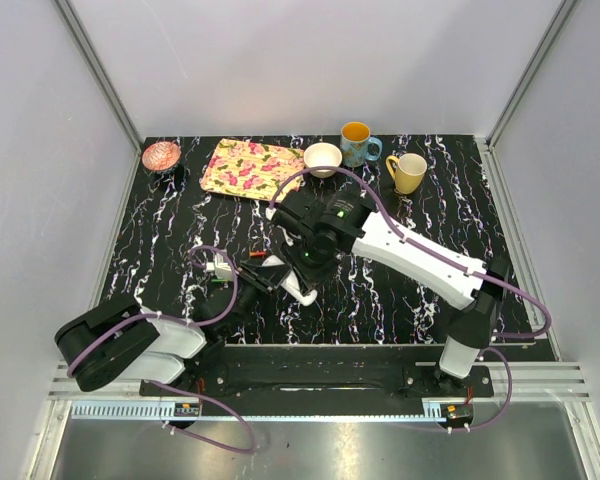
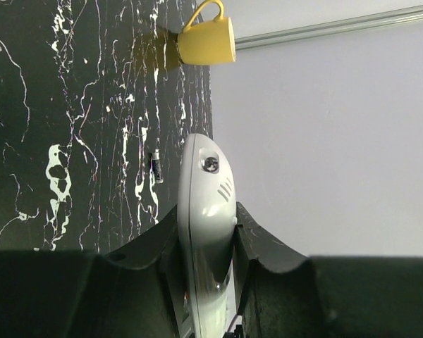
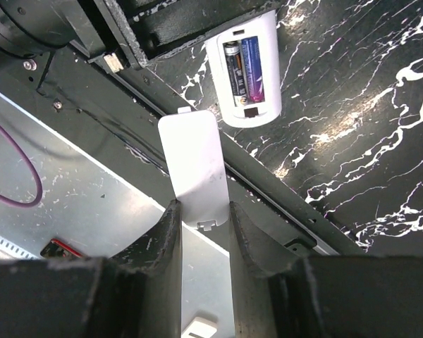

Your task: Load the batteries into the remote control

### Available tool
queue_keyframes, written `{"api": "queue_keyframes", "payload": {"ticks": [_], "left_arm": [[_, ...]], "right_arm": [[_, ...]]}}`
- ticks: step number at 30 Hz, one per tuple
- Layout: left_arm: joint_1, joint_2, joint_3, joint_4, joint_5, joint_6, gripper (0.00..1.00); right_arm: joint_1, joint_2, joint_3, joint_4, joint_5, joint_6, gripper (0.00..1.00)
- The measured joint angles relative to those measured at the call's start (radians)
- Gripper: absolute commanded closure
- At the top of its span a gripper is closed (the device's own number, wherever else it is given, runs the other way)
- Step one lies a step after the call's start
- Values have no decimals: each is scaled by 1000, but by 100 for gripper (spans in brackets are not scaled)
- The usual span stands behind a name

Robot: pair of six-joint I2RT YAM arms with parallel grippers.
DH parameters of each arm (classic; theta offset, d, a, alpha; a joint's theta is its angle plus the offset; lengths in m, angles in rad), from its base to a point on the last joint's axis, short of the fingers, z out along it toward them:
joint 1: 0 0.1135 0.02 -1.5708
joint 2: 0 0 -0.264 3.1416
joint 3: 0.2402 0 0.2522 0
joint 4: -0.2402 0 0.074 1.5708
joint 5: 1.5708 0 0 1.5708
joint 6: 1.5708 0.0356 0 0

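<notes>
Slim white plastic remote control (image 2: 204, 183): clamped edge-on in my left end effector (image 2: 206, 225), which is closed on its mid-body. One rounded end sticks out past the fingertips. Overhead, it sits over the middle of the black, white-veined surface (image 2: 70, 141). I cannot tell whether it is lifted clear or resting.

Battery bay (image 3: 245, 105), right wrist view: open and facing my right camera. Two cylindrical cells (image 3: 243, 70) lie side by side inside and look seated flat. Judgement: loading is done bar the lid.

Small flat white rectangular cover (image 3: 192, 165): pinched by one end in my right end effector (image 3: 202, 208), which is closed on it. Its free end points toward the remote control, just short of it and off to one side, not touching.

Step in hand, as I read it: refit the cover. Notes:
- Square the cover's long axis to the bay before closing the gap. It looks slightly skewed to the remote control.
- Small tabs show on the cover's edges, but I cannot tell which end latches. Check this before committing.
- Seat one end in the bay, then press the cover down lightly. The thin plastic could flex or slip in a pinch grip.
- Hold the left grip firm as the reaction point.

Outward: one loose battery (image 2: 156, 167), a small dark cylinder, lies on the surface just beside the remote control's free end. I judge it a spare. A yellow ceramic mug (image 2: 208, 39) stands well beyond the remote control.
</notes>
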Motion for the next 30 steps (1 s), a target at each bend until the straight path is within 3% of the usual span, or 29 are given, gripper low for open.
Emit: {"api": "queue_keyframes", "payload": {"ticks": [30], "left_arm": [[-34,-97,-6,44,52,52,100]], "right_arm": [[20,44,-78,-3,-14,-8,100]]}}
